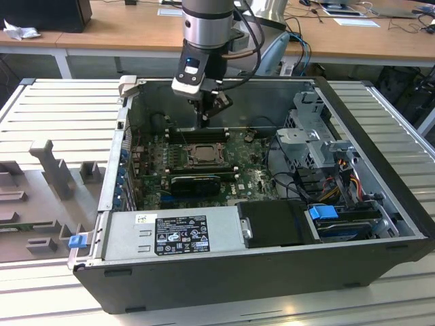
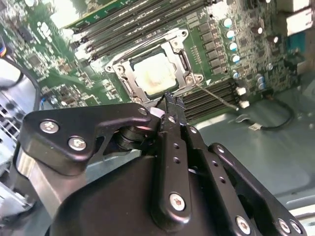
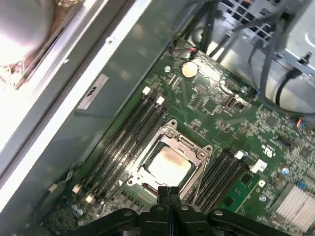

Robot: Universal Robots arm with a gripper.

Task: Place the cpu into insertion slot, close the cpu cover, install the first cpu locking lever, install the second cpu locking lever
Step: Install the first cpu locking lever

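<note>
The slatted metal table [image 1: 61,102] is carrying an open computer case [image 1: 272,285], which is lying on its side with its inside facing up. The arm [image 1: 204,27] is reaching down into the case over its far wall in the exterior view.

The green motherboard [image 1: 251,176] is covering the floor of the case. A memory module is standing on the board beside the socket, on the side toward the near wall.

The gripper [image 1: 202,122] is hanging low over the board. In both wrist views its fingers are pressed together with nothing between them [image 2: 171,104] [image 3: 170,192], and the tips are sitting right at one edge of the socket. I cannot tell whether they are touching it.

Two banks of long black memory slots [image 3: 125,137] are flanking the insertion slot [image 1: 202,155], which is sitting near the middle of the board. The cpu cover [image 3: 189,147] is lying flat over the slot.

The cpu [image 3: 169,164] is resting in the slot, its pale face showing through the cover's window [image 2: 155,76].

A thin wire lever [image 2: 216,96] is slanting out from one corner of the socket across the neighbouring memory slots.
</note>
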